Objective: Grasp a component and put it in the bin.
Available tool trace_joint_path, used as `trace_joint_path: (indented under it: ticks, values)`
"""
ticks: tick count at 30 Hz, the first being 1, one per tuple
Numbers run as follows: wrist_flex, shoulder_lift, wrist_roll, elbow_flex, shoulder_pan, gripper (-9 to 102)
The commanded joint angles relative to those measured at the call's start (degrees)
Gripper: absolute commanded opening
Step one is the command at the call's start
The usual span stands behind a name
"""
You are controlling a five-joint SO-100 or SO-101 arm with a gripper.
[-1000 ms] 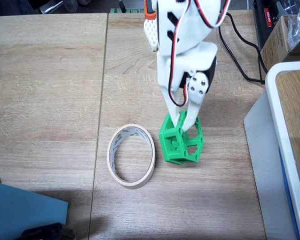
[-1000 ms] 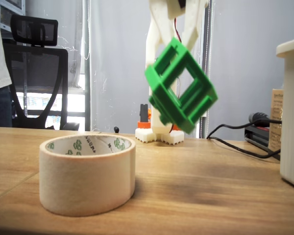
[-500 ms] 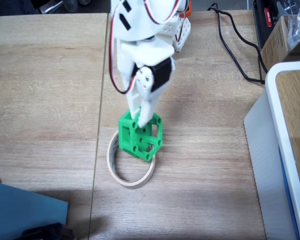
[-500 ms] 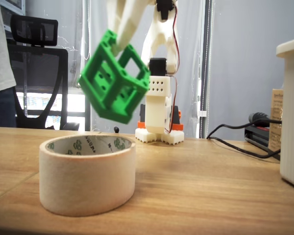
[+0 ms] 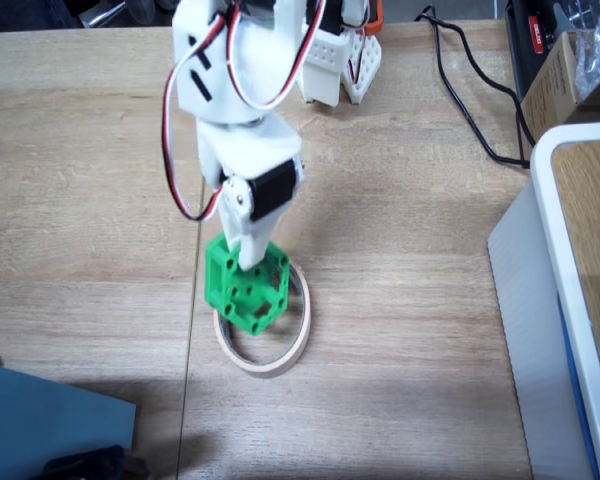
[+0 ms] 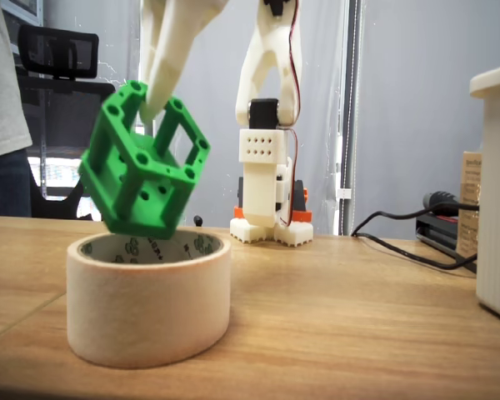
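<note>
Light wood-grain worktop [image 5: 90,180], split by a dark seam running top to bottom left of centre in the top-down fixed view. Black cable [image 5: 470,110] snaking from the top edge toward the right side; same cable [image 6: 400,246] lying along the surface in the low fixed view. White-rimmed box [image 5: 570,250] at the right edge, seen as a white wall [image 6: 493,192] in the low view. Blue sheet [image 5: 50,425] at the lower left corner. Cardboard box [image 5: 560,65] at upper right. Black office chair [image 6: 62,125] behind, with a person's sleeve [image 6: 2,83] at the left edge.
</note>
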Motion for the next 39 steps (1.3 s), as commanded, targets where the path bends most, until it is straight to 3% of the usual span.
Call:
trace_joint_path:
  ticks: [1, 30, 39]
  values:
    - [-1.05, -0.35, -0.18, -6.59, 0.26, 0]
    - [-0.97, -8.53, -0.18, -1.85, -0.35, 0]
    - [-0.97, -9.32, -0.18, -1.23, -0.44, 8]
